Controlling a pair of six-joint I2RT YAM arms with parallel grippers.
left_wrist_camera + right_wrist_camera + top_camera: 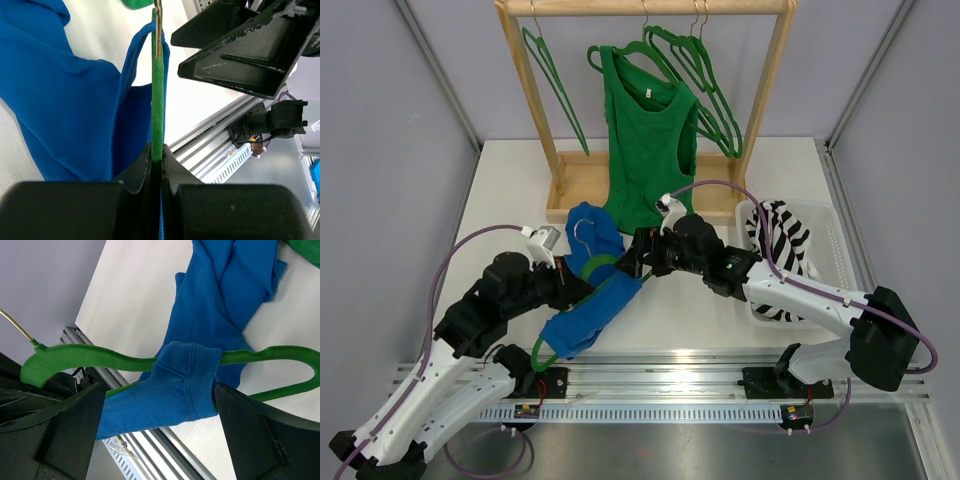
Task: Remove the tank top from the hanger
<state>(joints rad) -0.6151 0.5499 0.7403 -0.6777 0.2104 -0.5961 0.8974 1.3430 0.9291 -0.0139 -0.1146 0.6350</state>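
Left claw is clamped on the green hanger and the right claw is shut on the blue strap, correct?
No. The left claw does clamp the green hanger, but the right claw is open: the right wrist view shows its fingers standing wide on either side of the blue strap, not shut on it.

Your top view looks down from above and behind the arms over the whole table (pixel 520 190), with the rack (pixel 620 6) at 12 o'clock. Your two wrist views sit very close, facing each other across the green hanger (pixel 158 100) and blue tank top (pixel 75 110), which all three views share.
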